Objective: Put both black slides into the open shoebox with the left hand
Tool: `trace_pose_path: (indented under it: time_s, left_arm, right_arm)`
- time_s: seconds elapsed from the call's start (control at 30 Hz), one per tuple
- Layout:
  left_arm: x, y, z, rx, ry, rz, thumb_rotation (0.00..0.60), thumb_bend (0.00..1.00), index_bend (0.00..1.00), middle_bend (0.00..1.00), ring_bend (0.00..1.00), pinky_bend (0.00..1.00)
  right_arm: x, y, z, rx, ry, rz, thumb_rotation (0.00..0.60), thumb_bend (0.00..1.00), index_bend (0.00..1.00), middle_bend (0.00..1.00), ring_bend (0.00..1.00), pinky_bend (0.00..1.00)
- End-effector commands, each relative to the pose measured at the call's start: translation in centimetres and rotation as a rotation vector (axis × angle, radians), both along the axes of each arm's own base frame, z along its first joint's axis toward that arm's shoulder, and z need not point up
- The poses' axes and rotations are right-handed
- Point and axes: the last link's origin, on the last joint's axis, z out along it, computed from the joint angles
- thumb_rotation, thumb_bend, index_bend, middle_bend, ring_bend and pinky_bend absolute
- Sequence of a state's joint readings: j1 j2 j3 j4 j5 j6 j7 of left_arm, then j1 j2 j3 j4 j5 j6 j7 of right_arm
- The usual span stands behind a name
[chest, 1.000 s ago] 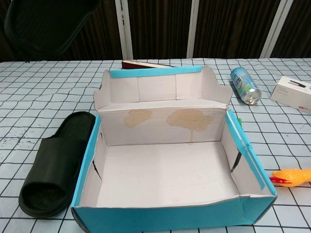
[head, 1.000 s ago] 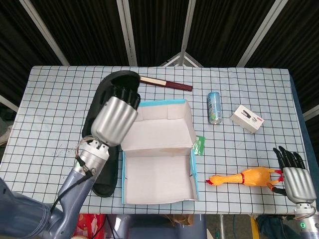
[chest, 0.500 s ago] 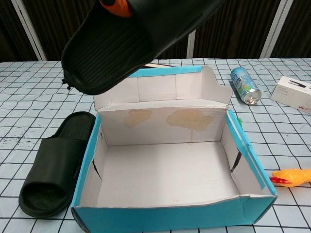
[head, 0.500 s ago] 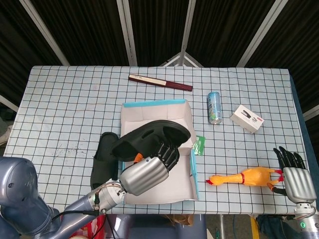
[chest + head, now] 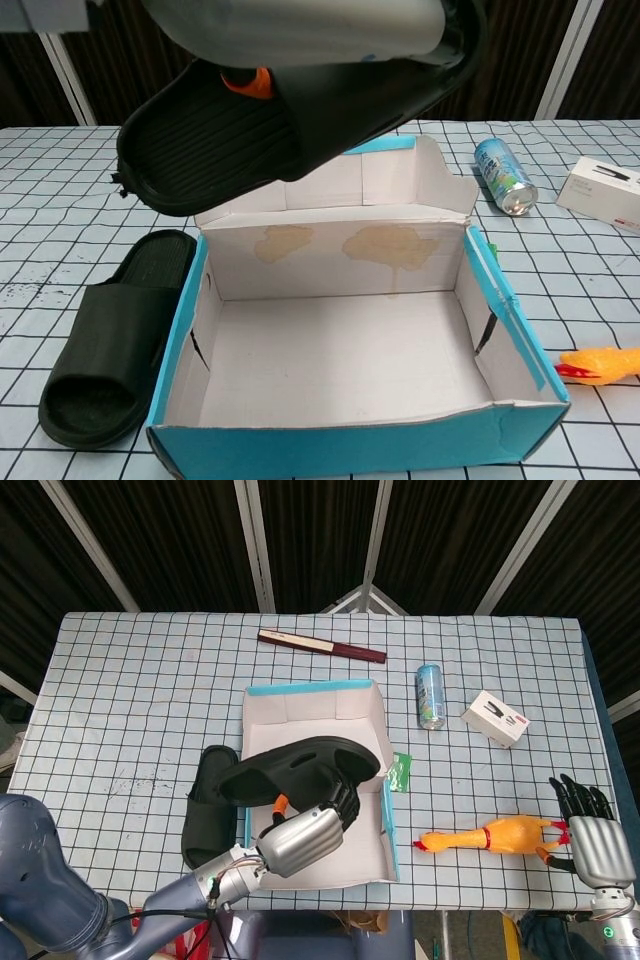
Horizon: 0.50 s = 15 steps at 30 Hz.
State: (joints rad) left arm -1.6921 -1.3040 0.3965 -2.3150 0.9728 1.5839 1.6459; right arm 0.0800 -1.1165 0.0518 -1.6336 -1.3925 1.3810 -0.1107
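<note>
Fingers (image 5: 343, 802) of the left hand (image 5: 300, 838) are curled around one black slide (image 5: 300, 767), which is held above the open shoebox (image 5: 318, 852). At 9 o'clock of the box, the second slide (image 5: 207, 813) lies on the desk (image 5: 140, 700). Right hand (image 5: 594, 842) is seen with fingers spread, holding nothing.
</note>
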Motion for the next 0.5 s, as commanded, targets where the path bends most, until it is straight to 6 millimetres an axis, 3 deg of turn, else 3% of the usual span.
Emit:
trace_pose_path:
  time_s: [0.03, 0.5]
  left_arm:
    - [0.5, 0.0, -1.1, 0.015, 0.062, -0.040, 0.600, 0.52, 0.25, 0.53, 0.32, 0.39]
    - [0.9, -0.5, -4.4, 0.057, 0.239, -0.102, 0.600, 0.53, 0.26, 0.54, 0.32, 0.39]
  right_arm:
    - [-0.1, 0.0, 0.0, -0.001, -0.002, -0.004, 0.600, 0.16, 0.00, 0.05, 0.09, 0.07]
    - [-0.3, 0.1, 0.4, -0.010, -0.015, -0.002, 0.600, 0.16, 0.00, 0.05, 0.09, 0.07]
